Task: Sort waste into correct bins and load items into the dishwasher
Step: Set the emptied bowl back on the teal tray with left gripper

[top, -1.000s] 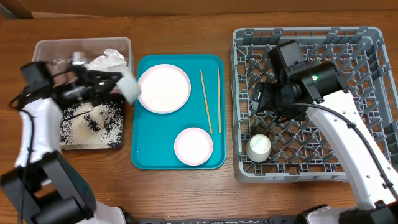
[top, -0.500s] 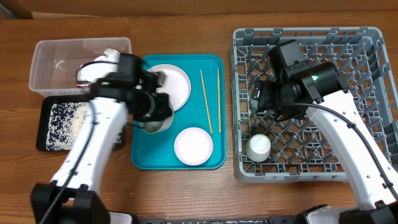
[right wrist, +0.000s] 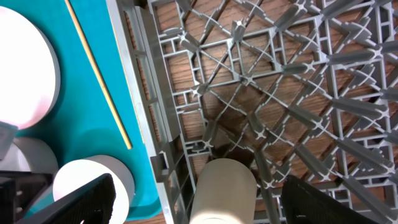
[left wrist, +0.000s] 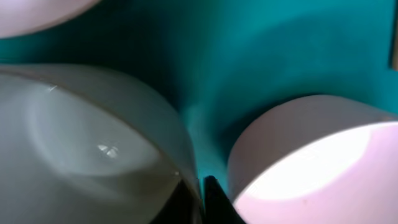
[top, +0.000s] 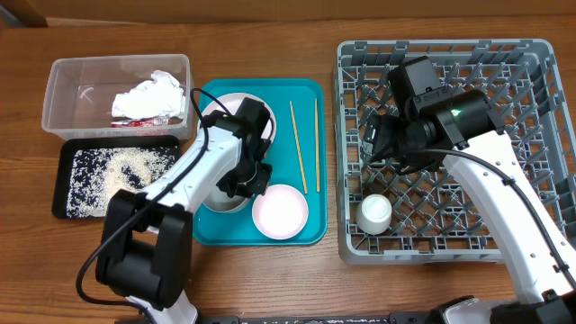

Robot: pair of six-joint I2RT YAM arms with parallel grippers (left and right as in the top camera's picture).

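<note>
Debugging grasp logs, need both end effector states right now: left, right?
Left end effector: closed on the bowl, at its rim.
Right end effector: open, holding nothing.

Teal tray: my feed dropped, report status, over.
Left gripper low at a white bowl on the teal tray, jaws unclear. Right gripper open over dish rack, cup below. Plate, second bowl, chopsticks not yet loaded; second bowl close alongside.

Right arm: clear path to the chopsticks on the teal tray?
Probably yes. The chopsticks lie uncovered at the tray's right edge, near the right gripper; the left arm works further left.
</note>
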